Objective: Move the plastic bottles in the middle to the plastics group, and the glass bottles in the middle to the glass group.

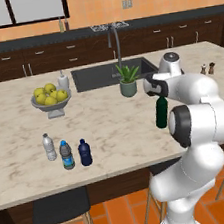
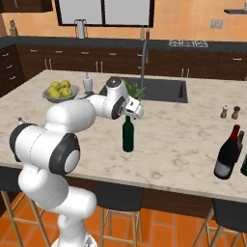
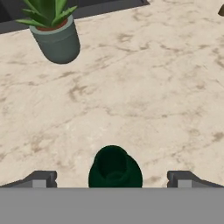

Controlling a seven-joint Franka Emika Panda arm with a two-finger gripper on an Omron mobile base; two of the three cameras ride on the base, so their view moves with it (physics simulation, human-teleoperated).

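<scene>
A plain dark green glass bottle [image 1: 161,114] [image 2: 128,137] stands upright mid-counter. My gripper [image 1: 158,97] [image 2: 130,116] [image 3: 113,180] hangs straight over its neck, open, and in the hand view the fingertips [image 3: 41,179] flank the bottle top [image 3: 114,168] with a gap on each side. At the left front stand a clear bottle [image 1: 48,146], a grey bottle with a blue label [image 1: 66,154] and, close beside it, a squat navy bottle [image 1: 85,152]. A near-black wine bottle with a reddish neck [image 2: 228,153] stands at the counter's right, next to another dark bottle [image 2: 244,165] cut off by the frame edge.
A potted plant [image 1: 128,81] [image 3: 57,39] stands just behind the green bottle, at the sink [image 1: 99,75]. A bowl of yellow fruit [image 1: 51,99] and a soap dispenser [image 1: 63,80] sit at back left. Salt and pepper shakers [image 2: 230,112] are at right. Stools [image 1: 59,209] line the front edge.
</scene>
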